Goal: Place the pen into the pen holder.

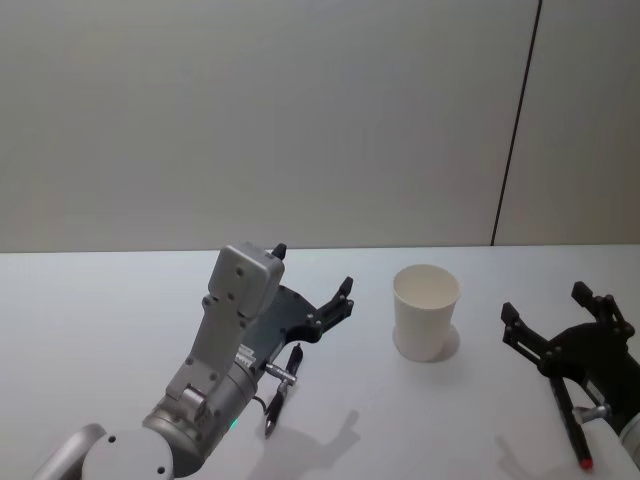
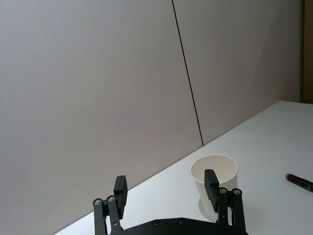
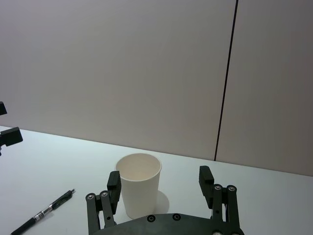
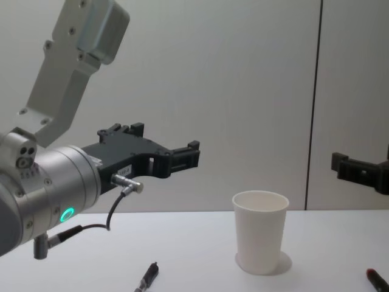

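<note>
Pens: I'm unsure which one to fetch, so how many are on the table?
2. A black pen lies by the left claw, left of the paper cup; a red-tipped pen lies by the right claw, right of the cup. More may be hidden.

Lab or test rm, prob. a robotics bench; hard to tell more from this close in. Plain white table (image 1: 100,300) set vs. flat grey-beige wall panels (image 1: 250,120), one dark vertical seam (image 1: 517,120) btwn them. Metal robot arm (image 4: 61,176) over the table, exposed cable, lit green ring (image 4: 67,214). Props are office bits: paper cup (image 1: 426,310), pen (image 1: 281,392).
</note>
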